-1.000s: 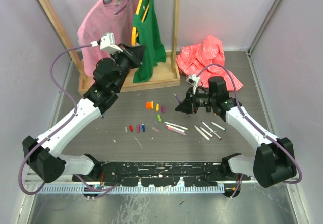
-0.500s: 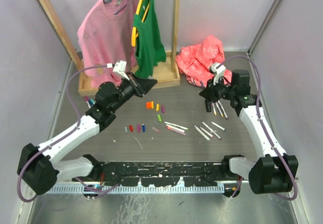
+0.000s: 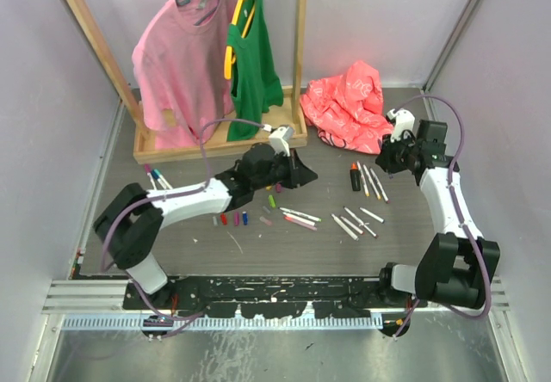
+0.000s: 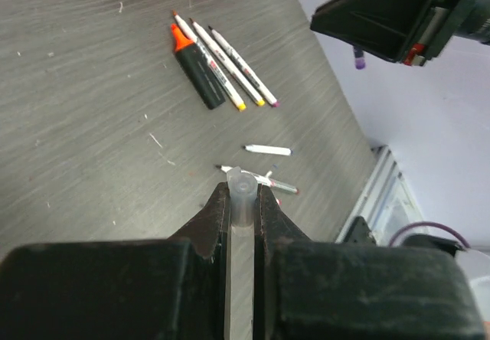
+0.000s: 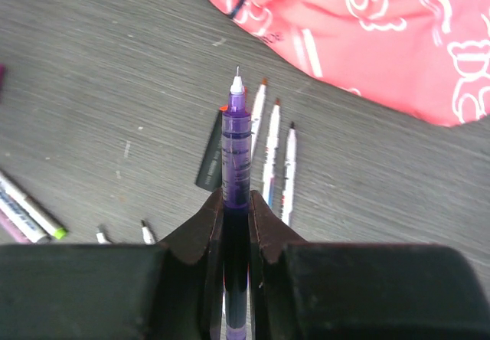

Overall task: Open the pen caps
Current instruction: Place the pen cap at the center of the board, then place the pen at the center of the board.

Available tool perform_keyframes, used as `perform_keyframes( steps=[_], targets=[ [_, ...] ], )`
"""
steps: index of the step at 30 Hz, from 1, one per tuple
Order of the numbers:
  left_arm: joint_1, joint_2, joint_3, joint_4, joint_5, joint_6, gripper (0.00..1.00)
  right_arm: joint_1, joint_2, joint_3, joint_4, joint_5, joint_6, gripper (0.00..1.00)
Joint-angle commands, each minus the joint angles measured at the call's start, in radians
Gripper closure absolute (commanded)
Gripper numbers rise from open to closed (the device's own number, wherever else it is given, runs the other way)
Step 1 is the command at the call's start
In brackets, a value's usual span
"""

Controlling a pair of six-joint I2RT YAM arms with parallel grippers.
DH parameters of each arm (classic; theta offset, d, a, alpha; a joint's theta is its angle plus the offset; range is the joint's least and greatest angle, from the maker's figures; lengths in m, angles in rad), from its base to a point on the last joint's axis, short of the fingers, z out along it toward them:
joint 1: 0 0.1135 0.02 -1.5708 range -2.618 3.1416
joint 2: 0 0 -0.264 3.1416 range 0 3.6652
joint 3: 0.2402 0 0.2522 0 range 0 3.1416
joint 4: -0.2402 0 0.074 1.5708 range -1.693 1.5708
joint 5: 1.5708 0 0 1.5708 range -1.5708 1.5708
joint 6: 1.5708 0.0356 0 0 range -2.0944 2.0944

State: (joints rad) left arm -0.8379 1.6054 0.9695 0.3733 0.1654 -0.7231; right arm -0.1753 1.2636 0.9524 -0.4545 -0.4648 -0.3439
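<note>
Nib exposed, purple pen sits clamped lengthwise in the right gripper, above the uncapped pens beside the highlighter; left gripper pinches a pale cap.

White shells are seen on the left arm and right arm, with black joints between. Purple cables are looped over both. The left gripper and right gripper are shown black and wedge-fingered.
</note>
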Motion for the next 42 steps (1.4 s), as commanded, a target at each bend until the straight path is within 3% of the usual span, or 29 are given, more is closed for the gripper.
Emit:
perform_keyframes(
  steps=[1, 11, 18, 34, 42],
  targets=[
    [-0.004, 0.104, 0.151, -0.062, -0.08, 0.098, 1.0, -0.023, 0.027, 0.052, 0.015, 0.079, -0.03, 0.99],
    [-0.003, 0.398, 0.454, -0.335, -0.15, 0.152, 1.0, -0.028, 0.171, 0.096, 0.004, 0.16, -0.067, 0.99],
    [-0.004, 0.471, 0.538, -0.441, -0.225, 0.199, 1.0, -0.042, 0.213, 0.086, 0.003, 0.207, -0.087, 0.99],
    [-0.005, 0.68, 0.915, -0.809, -0.367, 0.212, 1.0, -0.11, 0.368, 0.119, -0.074, 0.209, -0.128, 0.96],
    [-0.004, 0.7, 0.942, -0.847, -0.42, 0.185, 0.96, -0.12, 0.436, 0.144, -0.111, 0.194, -0.138, 0.93]
  ],
)
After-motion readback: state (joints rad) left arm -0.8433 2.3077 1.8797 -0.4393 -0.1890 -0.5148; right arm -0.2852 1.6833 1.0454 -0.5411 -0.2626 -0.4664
